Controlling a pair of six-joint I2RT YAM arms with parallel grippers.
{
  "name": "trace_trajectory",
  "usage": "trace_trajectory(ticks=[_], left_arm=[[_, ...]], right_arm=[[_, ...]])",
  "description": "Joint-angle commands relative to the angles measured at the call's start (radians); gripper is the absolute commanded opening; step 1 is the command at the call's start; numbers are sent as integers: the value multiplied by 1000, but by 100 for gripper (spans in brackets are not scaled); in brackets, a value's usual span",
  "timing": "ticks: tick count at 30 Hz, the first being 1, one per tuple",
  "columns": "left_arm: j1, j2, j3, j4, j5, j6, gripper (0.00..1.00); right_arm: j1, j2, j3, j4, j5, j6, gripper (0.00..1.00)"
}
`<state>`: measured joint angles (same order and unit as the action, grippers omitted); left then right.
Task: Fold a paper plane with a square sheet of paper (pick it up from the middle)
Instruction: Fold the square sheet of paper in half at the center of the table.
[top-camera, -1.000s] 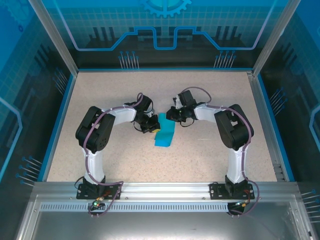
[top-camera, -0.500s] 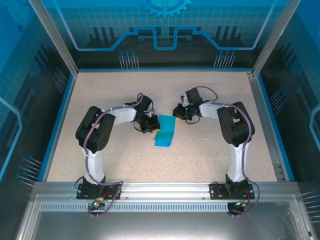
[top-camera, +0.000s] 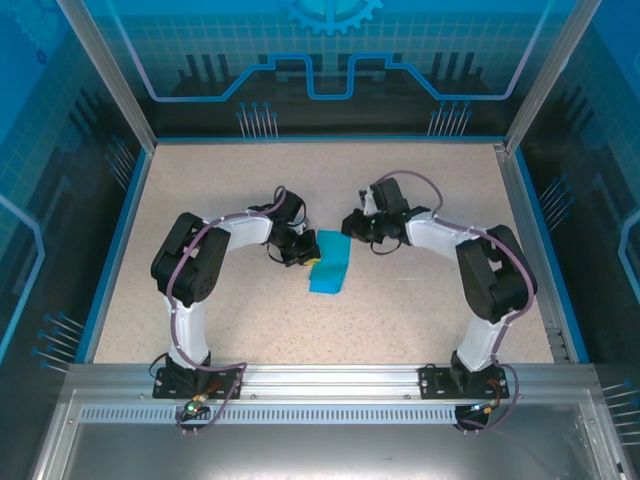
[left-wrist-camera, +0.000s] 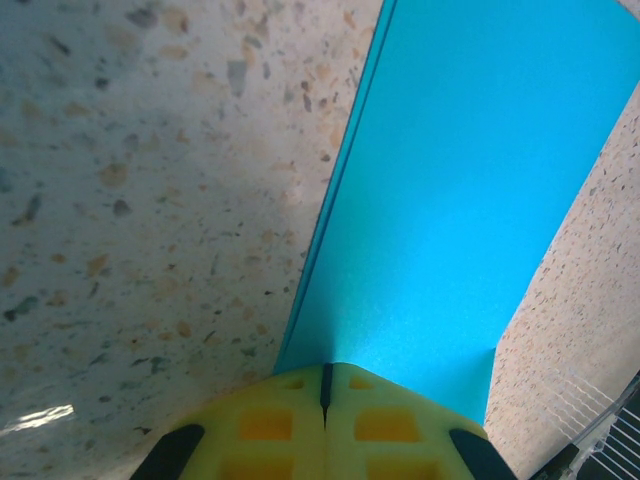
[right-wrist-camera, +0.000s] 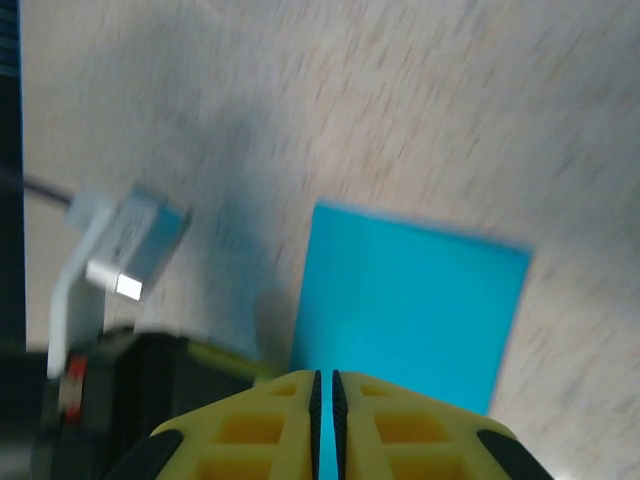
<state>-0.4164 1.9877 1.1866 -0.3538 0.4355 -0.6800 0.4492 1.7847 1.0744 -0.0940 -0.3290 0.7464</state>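
The folded blue paper (top-camera: 330, 264) lies flat on the desk (top-camera: 420, 300). The left claw (left-wrist-camera: 325, 385) is clenched, pinning its edge, and the right claw (right-wrist-camera: 322, 385), slightly open, is over the far end. A skewed push could drag the sheet — leaving a crooked crease.

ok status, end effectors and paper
Left end effector shut at edge of folded sheet. Right end effector slightly open near it. Sheet flat on table, no obstacles seen.

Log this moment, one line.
paper: folded rectangle on table | left jaws: shut, at paper's left edge | right jaws: slightly open, over paper's far end
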Motion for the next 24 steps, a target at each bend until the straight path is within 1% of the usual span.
trace_trajectory(ticks=[1,4,8,11,17,24], left_arm=[[-1,86,-76,-106,-161,-3,0],[0,88,-76,-93,-161,-7,0],[-1,89,-76,-88,-164,-7,0],[0,90,-80,-86,-165,-5,0],[-1,92,-87,-82,-170,-6,0],[-2,95,-88,-81,-170,-8,0]], right_arm=[[40,-37,-78,-45,-31,76,14],[72,-28,-95,-46,-60,92,14],[101,-1,-125,-4,-88,130,13],[103,19,-160,36,-121,160,13],[104,53,-183,47,-170,156,14],[104,78,-208,57,-193,149,14]])
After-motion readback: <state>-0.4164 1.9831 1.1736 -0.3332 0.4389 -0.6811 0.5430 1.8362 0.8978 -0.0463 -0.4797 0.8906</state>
